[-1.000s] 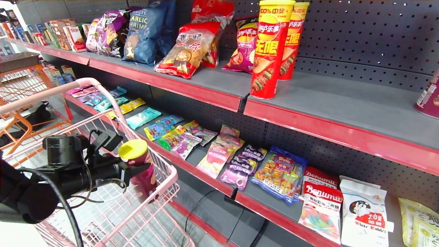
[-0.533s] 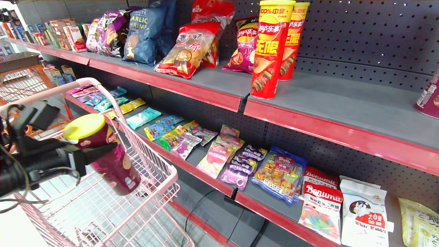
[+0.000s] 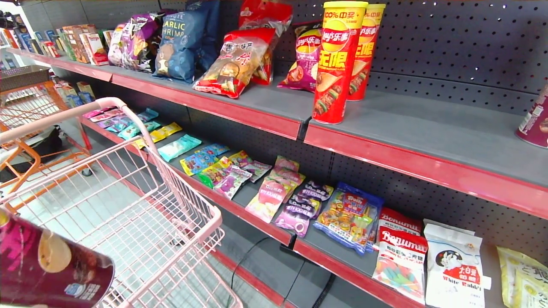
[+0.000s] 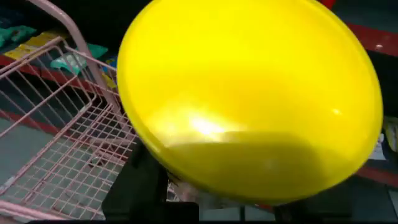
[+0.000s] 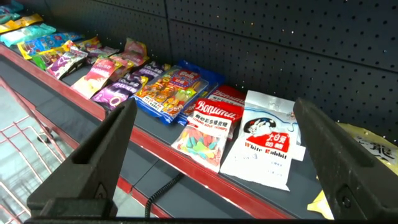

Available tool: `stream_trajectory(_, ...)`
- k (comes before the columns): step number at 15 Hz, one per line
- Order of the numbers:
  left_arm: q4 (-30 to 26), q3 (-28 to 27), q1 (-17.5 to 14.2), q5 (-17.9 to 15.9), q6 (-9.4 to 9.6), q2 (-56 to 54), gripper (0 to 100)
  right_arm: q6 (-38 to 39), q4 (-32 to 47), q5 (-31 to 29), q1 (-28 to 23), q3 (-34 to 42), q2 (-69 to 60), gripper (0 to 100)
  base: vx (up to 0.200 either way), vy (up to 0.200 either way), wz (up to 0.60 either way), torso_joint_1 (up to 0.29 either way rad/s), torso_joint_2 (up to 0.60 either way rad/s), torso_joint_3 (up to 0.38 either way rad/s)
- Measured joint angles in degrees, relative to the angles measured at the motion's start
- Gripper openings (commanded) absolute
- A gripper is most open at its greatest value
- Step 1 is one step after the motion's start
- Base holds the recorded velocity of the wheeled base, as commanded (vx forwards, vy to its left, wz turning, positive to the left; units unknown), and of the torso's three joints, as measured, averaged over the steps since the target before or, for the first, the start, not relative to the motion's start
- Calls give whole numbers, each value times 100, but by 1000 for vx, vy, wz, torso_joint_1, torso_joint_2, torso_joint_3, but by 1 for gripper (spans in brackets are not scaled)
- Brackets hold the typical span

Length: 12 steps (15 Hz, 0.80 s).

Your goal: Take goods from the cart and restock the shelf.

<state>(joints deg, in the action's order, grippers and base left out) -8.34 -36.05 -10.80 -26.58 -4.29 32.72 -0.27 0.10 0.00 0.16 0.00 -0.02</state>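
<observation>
Head view has the maroon chip can [image 3: 47, 265] hanging tilted above the pink cart [image 3: 205, 222], left gripper [image 4: 217, 202] clamped on it, right gripper [image 5: 214, 106] wide open, so a slippy grip on the swing to the shelf [image 3: 428, 128] could drop it.

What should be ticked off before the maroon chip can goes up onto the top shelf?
1. Maroon cylindrical chip can with yellow lid lifted out of the pink wire cart: ok.
2. Grip firmness on the can: cannot tell, the lid blocks the left wrist view.
3. Can upright: not ok, tilted.
4. Bare spot on the grey upper shelf board, right of the two tall red chip tubes: ok.
5. Right hand open, empty, away from the can: ok.
</observation>
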Motion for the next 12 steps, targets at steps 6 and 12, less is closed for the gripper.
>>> stream_trajectory(6,369,647,-41,734,-44,-605,0,5,1,-10,-2,0,0,100,0,0,0,41,-129,-83)
stream_trajectory(12,438,761,-33,773,255,-549,0,11,-2,-10,-2,0,0,100,0,0,0,183,-509,-325)
